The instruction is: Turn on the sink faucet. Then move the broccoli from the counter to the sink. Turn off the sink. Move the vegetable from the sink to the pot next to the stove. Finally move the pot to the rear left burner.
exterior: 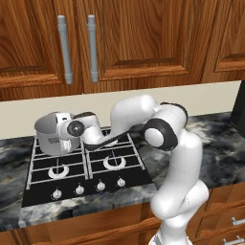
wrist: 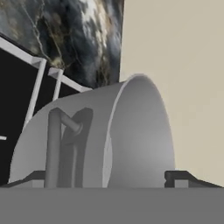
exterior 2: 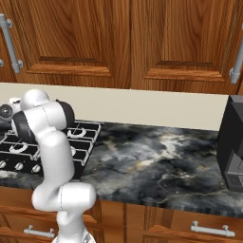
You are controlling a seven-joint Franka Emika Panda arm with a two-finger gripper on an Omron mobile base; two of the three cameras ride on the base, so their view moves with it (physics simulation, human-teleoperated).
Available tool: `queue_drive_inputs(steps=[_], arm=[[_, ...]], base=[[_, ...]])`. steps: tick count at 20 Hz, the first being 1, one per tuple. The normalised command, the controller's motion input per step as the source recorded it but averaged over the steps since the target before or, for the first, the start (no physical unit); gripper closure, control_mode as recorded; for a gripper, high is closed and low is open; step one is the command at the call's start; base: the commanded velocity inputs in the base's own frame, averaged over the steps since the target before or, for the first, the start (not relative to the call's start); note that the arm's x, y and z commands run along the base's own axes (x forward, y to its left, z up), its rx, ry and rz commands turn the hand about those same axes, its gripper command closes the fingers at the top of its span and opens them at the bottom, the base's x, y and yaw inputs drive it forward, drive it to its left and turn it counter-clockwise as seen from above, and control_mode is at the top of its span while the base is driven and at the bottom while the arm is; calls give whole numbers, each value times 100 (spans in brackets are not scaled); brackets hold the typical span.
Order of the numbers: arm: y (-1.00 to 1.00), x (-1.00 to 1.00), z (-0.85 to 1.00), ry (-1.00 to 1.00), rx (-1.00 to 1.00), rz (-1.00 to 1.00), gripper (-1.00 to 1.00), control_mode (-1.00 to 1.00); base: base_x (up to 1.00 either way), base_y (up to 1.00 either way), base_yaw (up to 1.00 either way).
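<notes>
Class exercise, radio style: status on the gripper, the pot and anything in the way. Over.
Gripper open, tips either side of pot. Pot upright on rear left burner of stove. Nothing in the way. Over.

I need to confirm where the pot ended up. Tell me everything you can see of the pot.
The pot is a plain grey metal cylinder with a lighter inside and an open top, no lid. It stands upright on the rear left burner of the stove, on the pale grates, near the beige wall. The hand view shows a bent tube handle on its side wall. The gripper is at its right side with its fingertips spread wide on either side of the pot wall. The contents cannot be seen.
</notes>
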Motion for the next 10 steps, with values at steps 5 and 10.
queue_drive_inputs(steps=[5,10], arm=[[0,-52,0,-10,0,0,-100,-100],[0,-43,0,-4,0,0,-100,-100]], base=[[0,0,0],[0,0,0]])
